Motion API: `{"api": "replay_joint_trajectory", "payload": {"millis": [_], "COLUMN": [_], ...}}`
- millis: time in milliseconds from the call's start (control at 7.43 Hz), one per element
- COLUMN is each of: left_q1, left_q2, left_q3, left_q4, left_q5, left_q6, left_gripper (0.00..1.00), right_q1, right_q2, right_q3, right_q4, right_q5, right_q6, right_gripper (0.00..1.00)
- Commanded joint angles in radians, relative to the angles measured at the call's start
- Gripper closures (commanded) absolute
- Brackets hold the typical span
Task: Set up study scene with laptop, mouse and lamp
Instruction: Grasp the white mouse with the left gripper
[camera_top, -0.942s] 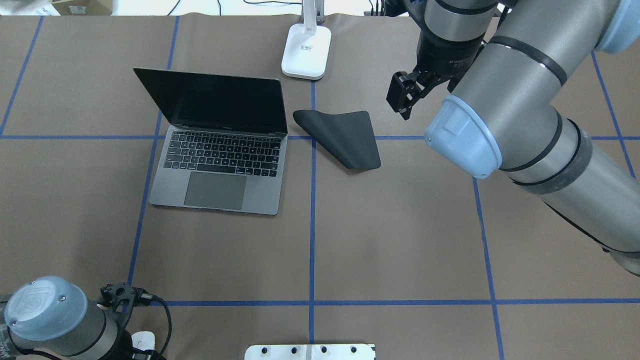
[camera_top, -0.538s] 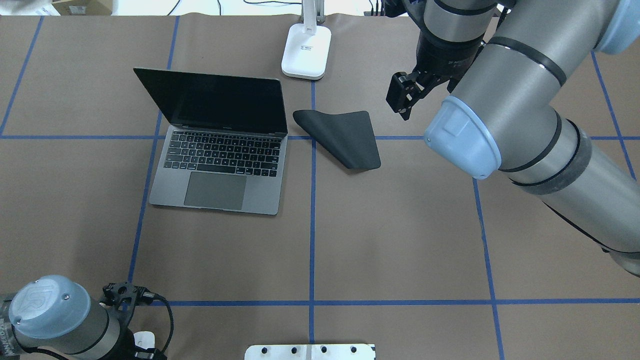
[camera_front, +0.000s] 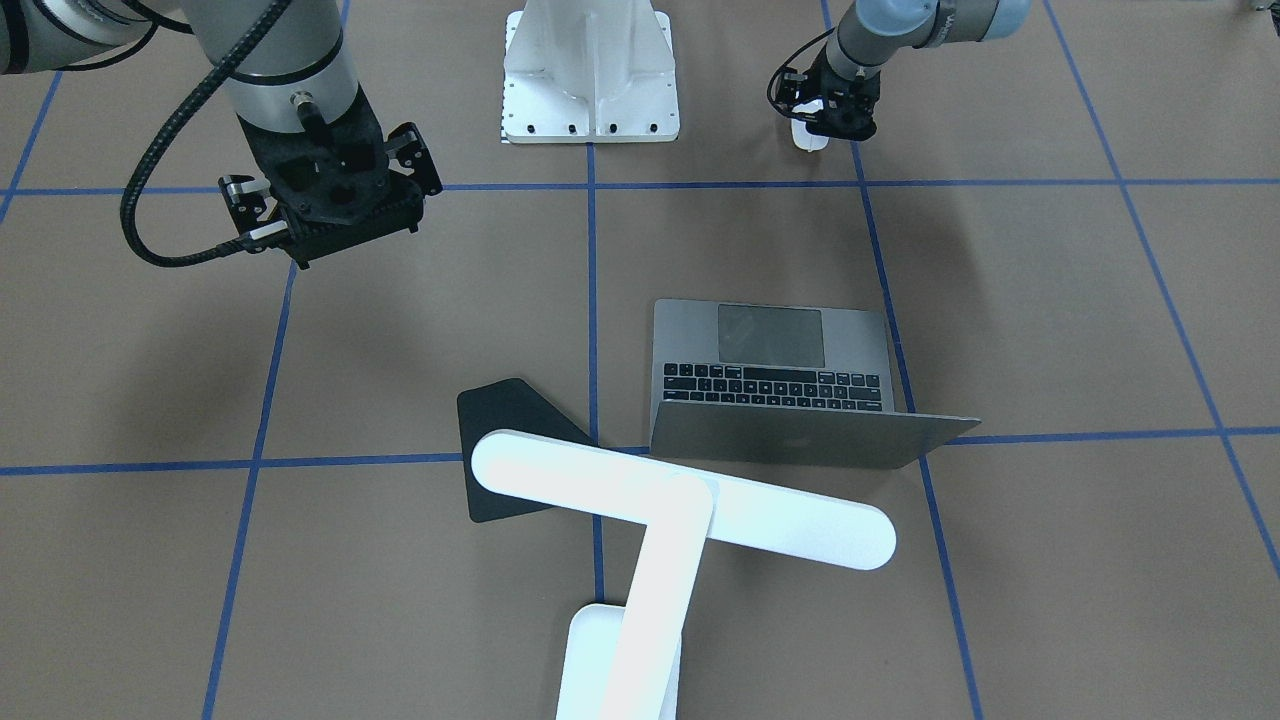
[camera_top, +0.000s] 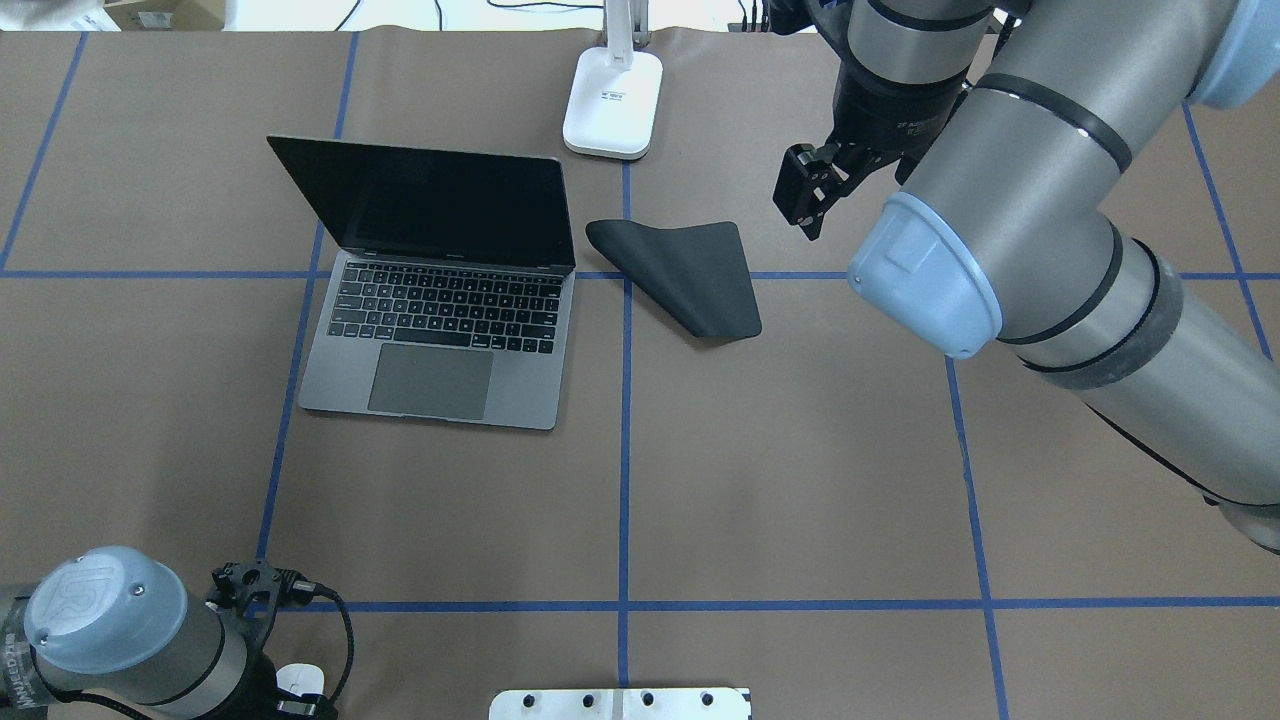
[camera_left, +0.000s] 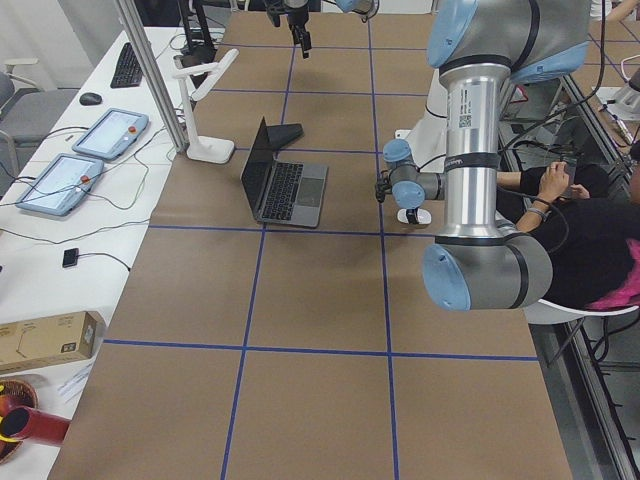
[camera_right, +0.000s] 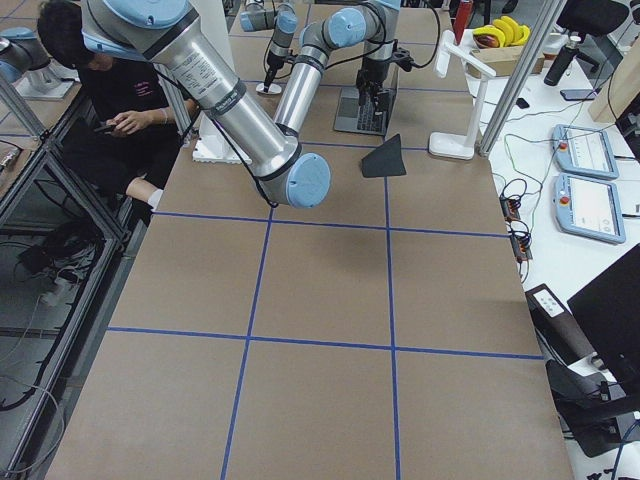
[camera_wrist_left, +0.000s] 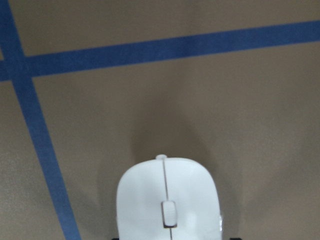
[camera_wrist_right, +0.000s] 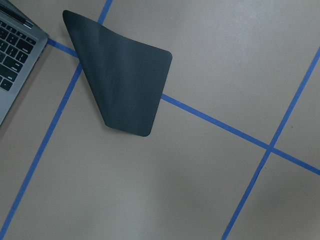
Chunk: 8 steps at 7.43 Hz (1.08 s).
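**The left claw nudges over with the mouse under it**

The left claw (camera_front: 826, 115) is low down, right over the mouse (camera_wrist_left: 167, 201). The wrist camera shows the small white mouse sitting right at the claw's end, with the brown table (camera_top: 800, 480) ahead of it. The fingers do not show there, so I cannot tell if the claw is squeezing the mouse or only sitting around it.

In the last second the left arm has slid a little toward the middle of the table. The white bit of mouse that peeks out beside it seems to have slid a tiny bit too. I think that means the mouse step has started, and the claw may already have hold of it.

Far out in front of this claw is the laptop (camera_top: 435, 290), open, with its dark screen up. Farther still, and off to the robot's right, lies the black mouse pad (camera_top: 690, 275), bent up at one side. The white lamp (camera_front: 680, 505) stands past the pad, with its long bar head up above its own base.

The right claw (camera_top: 805, 200) has hardly moved. It hangs in the air just beside the pad with nothing in it that I can see. I cannot tell if it is spread or closed.

The laptop and lamp look set. The mouse is well apart from them, so I think it is the job left.
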Motion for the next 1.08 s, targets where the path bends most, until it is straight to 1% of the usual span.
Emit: {"api": "replay_joint_trajectory", "payload": {"millis": [0,269,404,673,942], "left_q1": [0.000,0.000,0.000,0.000,-0.005], "left_q2": [-0.002,-0.002,-0.002,-0.002,0.000], "left_q3": [0.005,0.006,0.005,0.002,-0.004], "left_q4": [0.000,0.002,0.002,0.002,0.003], "left_q5": [0.001,0.002,0.002,0.001,0.002], "left_q6": [0.000,0.000,0.000,0.000,0.000], "left_gripper": [0.29,0.29,0.35,0.39,0.38], "right_q1": [-0.001,-0.001,-0.001,-0.001,-0.001], "right_q2": [0.000,0.000,0.000,0.000,-0.002], "right_q3": [-0.001,0.000,0.000,0.000,0.000], "right_q4": [0.000,0.000,0.000,0.000,0.000], "right_q5": [0.000,-0.002,-0.003,-0.003,-0.003], "right_q6": [0.000,0.000,0.000,0.000,0.000], "right_gripper": [0.00,0.00,0.00,0.00,0.00]}}
